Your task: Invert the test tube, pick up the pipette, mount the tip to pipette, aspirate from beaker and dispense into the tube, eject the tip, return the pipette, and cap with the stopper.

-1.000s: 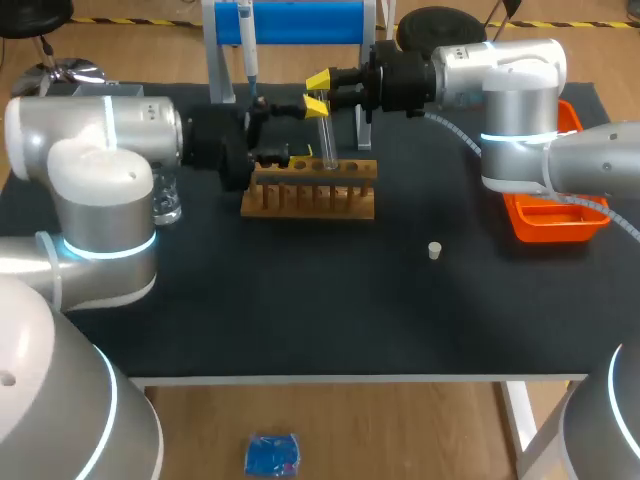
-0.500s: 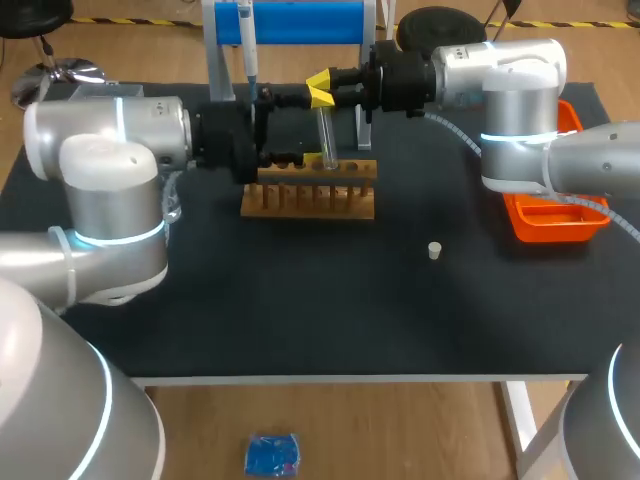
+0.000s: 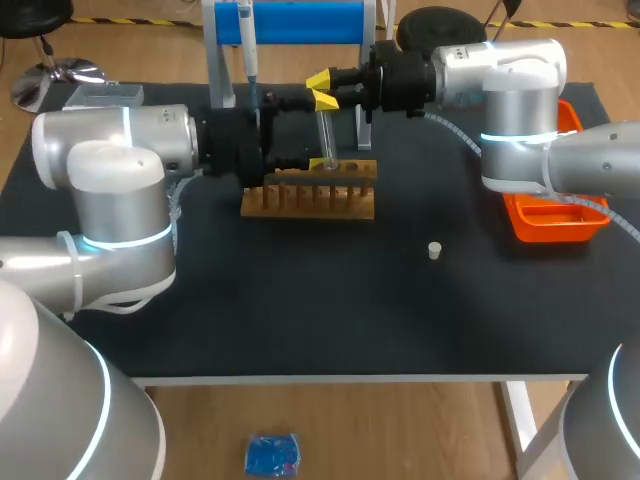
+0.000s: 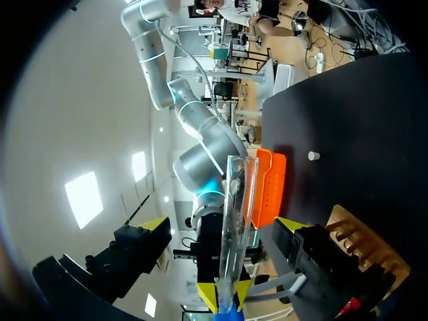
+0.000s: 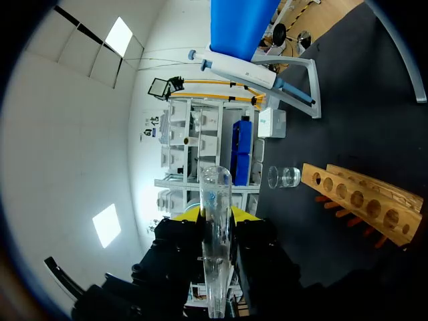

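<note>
Near the worktop's (image 3: 300, 300) back edge, above the rack (image 3: 310, 197), our left fingers (image 4: 142, 244) stand wide on either side of the tube (image 4: 234, 214) without touching it. Our right fingers (image 3: 318, 80) pinch it near one end. We judge that if the right lets go before the left closes, the tube could drop onto the rack and crack.

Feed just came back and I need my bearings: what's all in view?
test tube: 1, clear, in right gripper, by rack's back edge
rack: 1, wooden, rear middle of table
pipette: 1, white-blue, hanging on stand
stand: 1, blue-grey, back edge
beaker: 1, clear, left of rack
stopper: 1, whitish, right of rack
bin: 1, orange, right edge
box: 1, pale, far left corner
right gripper: 1, yellow-tipped, shut on test tube
left gripper: 1, yellow-tipped, open, fingers either side of test tube, not touching
</note>
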### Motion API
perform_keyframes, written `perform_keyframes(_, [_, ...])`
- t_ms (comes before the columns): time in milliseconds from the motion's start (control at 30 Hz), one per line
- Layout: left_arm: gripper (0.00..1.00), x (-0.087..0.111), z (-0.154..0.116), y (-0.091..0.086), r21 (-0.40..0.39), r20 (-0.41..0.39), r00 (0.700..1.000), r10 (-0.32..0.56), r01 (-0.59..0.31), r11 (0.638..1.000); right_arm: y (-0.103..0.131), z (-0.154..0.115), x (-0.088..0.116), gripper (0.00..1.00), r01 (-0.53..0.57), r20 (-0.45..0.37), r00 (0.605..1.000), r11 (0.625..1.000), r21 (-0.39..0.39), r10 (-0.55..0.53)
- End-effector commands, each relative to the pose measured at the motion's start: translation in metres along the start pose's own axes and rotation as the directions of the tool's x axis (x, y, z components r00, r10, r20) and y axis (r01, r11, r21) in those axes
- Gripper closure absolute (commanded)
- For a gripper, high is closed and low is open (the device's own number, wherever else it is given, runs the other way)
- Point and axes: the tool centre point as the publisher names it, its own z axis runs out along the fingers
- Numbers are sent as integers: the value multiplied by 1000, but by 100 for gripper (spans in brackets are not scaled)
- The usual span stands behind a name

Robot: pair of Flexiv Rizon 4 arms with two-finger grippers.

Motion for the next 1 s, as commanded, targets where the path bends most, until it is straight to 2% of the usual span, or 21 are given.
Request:
perform_keyframes(33, [0,1,2,2,4,5,1000,5,-5,1000,0,-1,1,100,0,2,1000,1000,1,0])
perform_keyframes(233, [2,2,3,1,8,10,1000,16,-16,1000,0,-1,1,100,0,2,1000,1000,1,0])
perform_keyframes(300, [29,2,3,0,9,10,1000,18,-18,1000,0,-1,1,100,0,2,1000,1000,1,0])
perform_keyframes(333, [37,2,3,0,9,8,1000,19,-19,1000,0,-1,1,100,0,2,1000,1000,1,0])
perform_keyframes(367, [56,3,3,0,9,7,1000,20,-21,1000,0,-1,1,100,0,2,1000,1000,1,0])
perform_keyframes(400, [66,3,3,0,10,7,1000,21,-22,1000,0,-1,1,100,0,2,1000,1000,1,0])
perform_keyframes(500, [78,3,4,0,12,3,1000,24,-24,1000,0,-1,1,100,0,2,1000,1000,1,0])
perform_keyframes(567, [78,3,4,0,14,-2,1000,26,-26,1000,0,-1,1,100,0,2,1000,1000,1,0])
perform_keyframes(700, [100,3,5,-1,24,-9,1000,29,-29,999,0,-1,1,100,0,2,1000,1000,1,0])
perform_keyframes(1000, [100,2,9,-2,60,-14,999,40,-39,997,0,-1,1,100,0,2,1000,1000,1,0])
